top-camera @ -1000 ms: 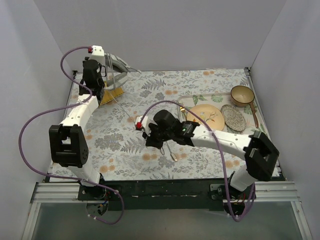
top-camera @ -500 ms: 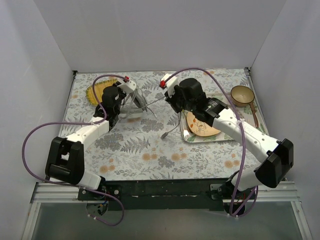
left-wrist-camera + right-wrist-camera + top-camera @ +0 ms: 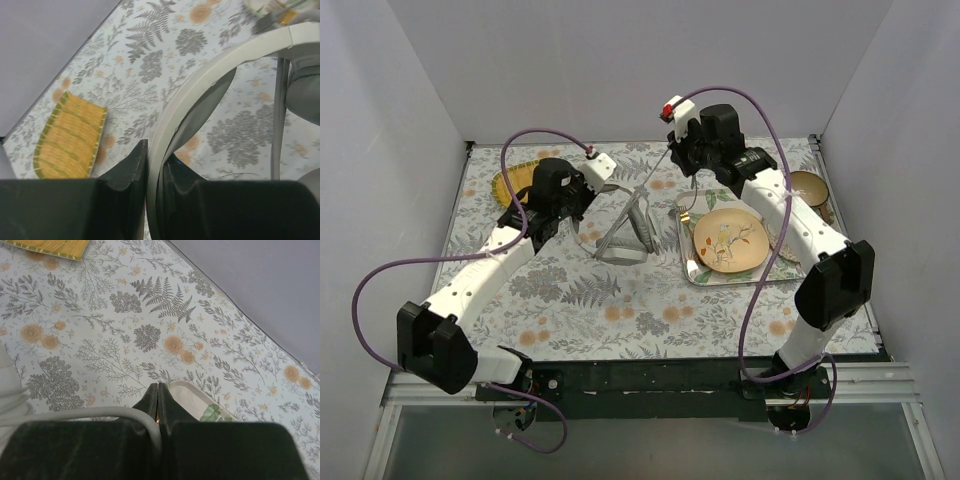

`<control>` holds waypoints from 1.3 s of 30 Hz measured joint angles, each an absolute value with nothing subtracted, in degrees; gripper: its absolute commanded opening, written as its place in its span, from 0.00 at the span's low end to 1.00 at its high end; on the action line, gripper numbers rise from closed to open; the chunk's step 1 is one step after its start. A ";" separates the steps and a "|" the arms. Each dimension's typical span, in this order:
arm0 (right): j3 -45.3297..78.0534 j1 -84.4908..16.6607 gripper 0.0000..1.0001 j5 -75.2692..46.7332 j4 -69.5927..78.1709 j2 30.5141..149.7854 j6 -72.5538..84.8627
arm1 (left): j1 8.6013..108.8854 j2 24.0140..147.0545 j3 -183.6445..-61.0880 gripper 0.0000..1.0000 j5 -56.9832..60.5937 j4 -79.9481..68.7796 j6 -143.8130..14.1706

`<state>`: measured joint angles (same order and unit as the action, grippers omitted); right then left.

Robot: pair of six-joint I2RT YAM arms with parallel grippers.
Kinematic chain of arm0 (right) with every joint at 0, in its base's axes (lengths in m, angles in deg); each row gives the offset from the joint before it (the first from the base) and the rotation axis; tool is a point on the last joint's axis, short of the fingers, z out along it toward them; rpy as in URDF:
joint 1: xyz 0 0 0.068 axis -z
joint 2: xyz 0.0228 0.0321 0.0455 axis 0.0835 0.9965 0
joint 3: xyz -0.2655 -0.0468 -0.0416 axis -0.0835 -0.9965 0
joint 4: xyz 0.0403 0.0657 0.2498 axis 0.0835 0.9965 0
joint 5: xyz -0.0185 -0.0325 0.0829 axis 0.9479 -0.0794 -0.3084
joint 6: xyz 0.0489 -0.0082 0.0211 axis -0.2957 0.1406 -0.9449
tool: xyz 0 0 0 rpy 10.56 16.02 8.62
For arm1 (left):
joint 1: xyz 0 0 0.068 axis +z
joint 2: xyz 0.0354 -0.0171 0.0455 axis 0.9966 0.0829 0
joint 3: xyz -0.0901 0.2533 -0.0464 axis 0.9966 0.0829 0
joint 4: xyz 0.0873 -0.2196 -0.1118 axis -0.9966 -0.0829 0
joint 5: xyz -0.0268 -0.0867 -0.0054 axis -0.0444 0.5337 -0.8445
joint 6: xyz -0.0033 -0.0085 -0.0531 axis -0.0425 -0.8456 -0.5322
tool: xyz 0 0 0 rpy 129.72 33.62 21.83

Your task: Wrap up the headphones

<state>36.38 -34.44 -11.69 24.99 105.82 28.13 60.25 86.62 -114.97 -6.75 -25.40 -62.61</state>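
The light grey headphones (image 3: 623,238) hang in mid-table, earcups low. My left gripper (image 3: 587,205) is shut on their curved headband (image 3: 200,95), which runs between the jaws in the left wrist view; my left gripper (image 3: 154,156) pinches it edge-on, and an earcup (image 3: 305,87) shows at the right. My right gripper (image 3: 692,178) is high at the back, by the tray's corner, shut on the thin grey cord (image 3: 645,180) that stretches to the headphones. In the right wrist view the cord (image 3: 90,413) curves from the left into my closed right gripper (image 3: 158,391).
A white tray (image 3: 686,268) holding an orange flowered plate (image 3: 730,240) lies right of centre. A brown bowl (image 3: 810,186) stands at the far right behind the right arm. A yellow woven mat (image 3: 508,186) lies at the back left and shows in the left wrist view (image 3: 70,136).
My left gripper carried the headphones from the back left corner toward mid-table. My right gripper rose from the front middle to the back, pulling the cord taut.
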 measured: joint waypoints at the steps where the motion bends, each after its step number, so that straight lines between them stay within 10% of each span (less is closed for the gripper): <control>1: 37.41 -33.91 0.01 -12.69 25.06 107.06 28.08 | 60.25 86.40 -116.19 0.00 -5.07 -27.26 -63.63; 8: 38.31 -31.70 0.01 -21.57 24.84 110.82 27.06 | 60.42 84.45 -125.81 0.00 5.18 -39.68 -70.41; 24: 12.34 -30.87 0.43 -44.87 -5.87 110.04 14.38 | 60.36 84.26 -146.27 0.00 19.98 -51.11 -83.85; 39: 3.91 -32.93 0.47 -44.93 -23.62 112.14 6.27 | 60.36 86.22 -158.57 0.00 14.03 -48.51 -90.85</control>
